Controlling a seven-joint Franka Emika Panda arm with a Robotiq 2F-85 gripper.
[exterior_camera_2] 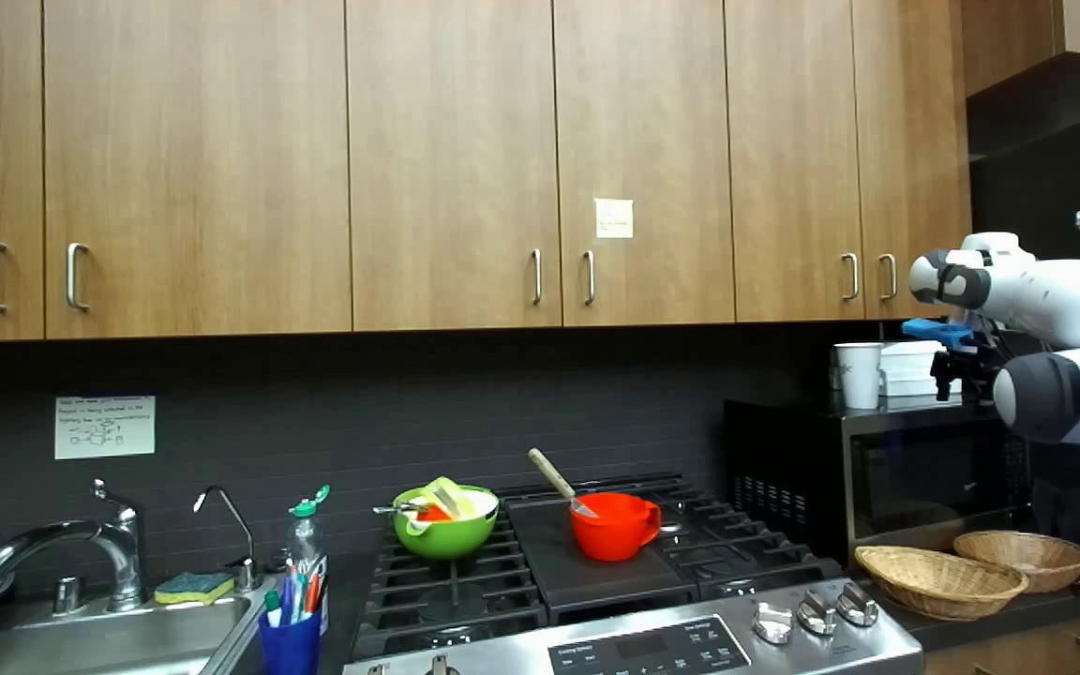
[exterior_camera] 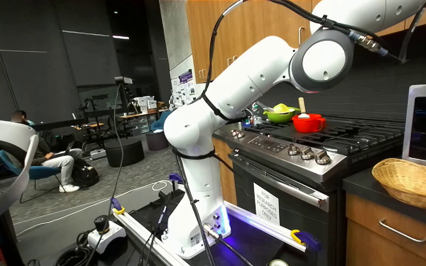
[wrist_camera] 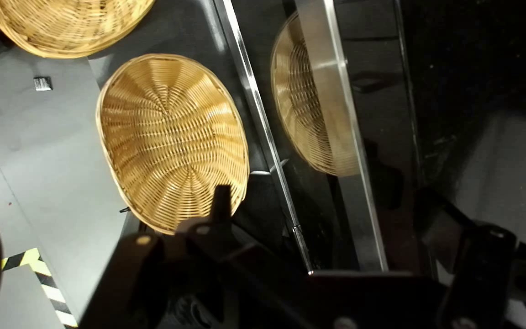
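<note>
Wicker baskets (wrist_camera: 174,141), two; microwave (exterior_camera_2: 929,473), one; gripper (wrist_camera: 322,194), one, fingers spread wide apart. Baskets oval, straw-coloured, closely woven, with curved sides.

Light falls evenly on the cabinets (exterior_camera_2: 446,169); the backsplash (exterior_camera_2: 249,384) lies in shadow. A blue glow tints the arm's base (exterior_camera: 183,225). In the wrist view, the basket (wrist_camera: 171,137) is bright, a steel edge (wrist_camera: 263,119) glares, and the dark foreground blurs.
</note>
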